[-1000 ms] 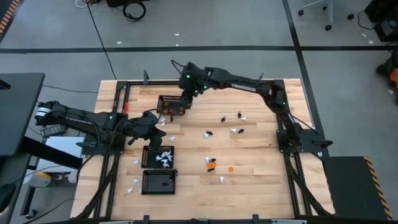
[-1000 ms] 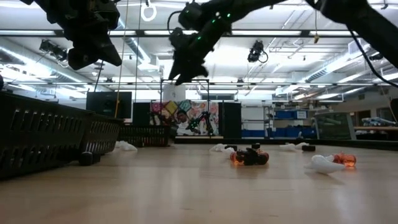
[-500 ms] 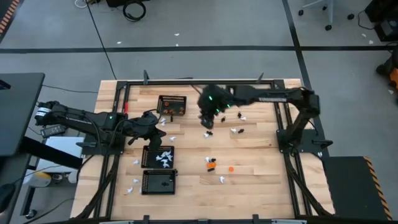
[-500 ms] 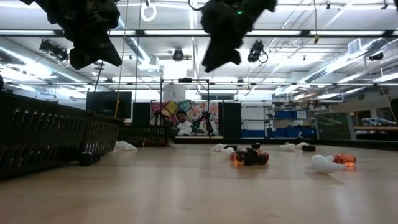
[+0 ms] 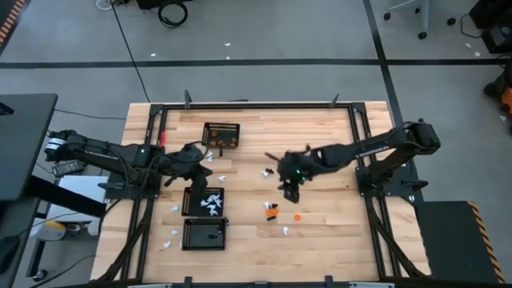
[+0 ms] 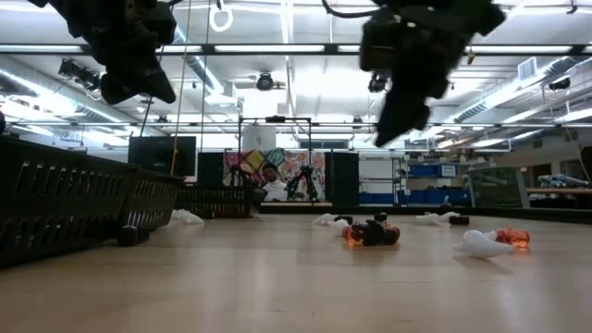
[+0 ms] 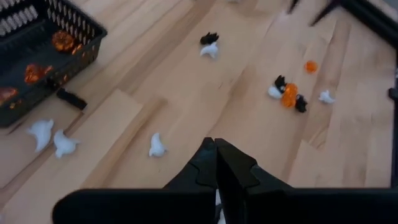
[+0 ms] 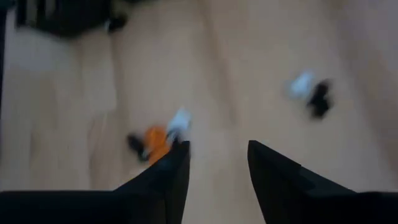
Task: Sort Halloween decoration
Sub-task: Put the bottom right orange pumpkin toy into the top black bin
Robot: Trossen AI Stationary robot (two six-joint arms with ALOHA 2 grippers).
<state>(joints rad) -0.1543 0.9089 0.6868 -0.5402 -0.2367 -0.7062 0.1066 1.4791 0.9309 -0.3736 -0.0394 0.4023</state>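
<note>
Small rounded orange, white and black toys (image 5: pixel 273 210) lie scattered on the pale planked bench (image 5: pixel 320 228). The right pincer (image 5: pixel 289 189) hovers above them, jaws apart and empty. The left pincer (image 7: pixel 216 163) is closed; its wrist view shows orange pieces in a black mesh basket (image 7: pixel 79 31).

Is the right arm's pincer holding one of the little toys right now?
No, the right pincer stands open with nothing between its fingers, above the bare wooden table.
</note>
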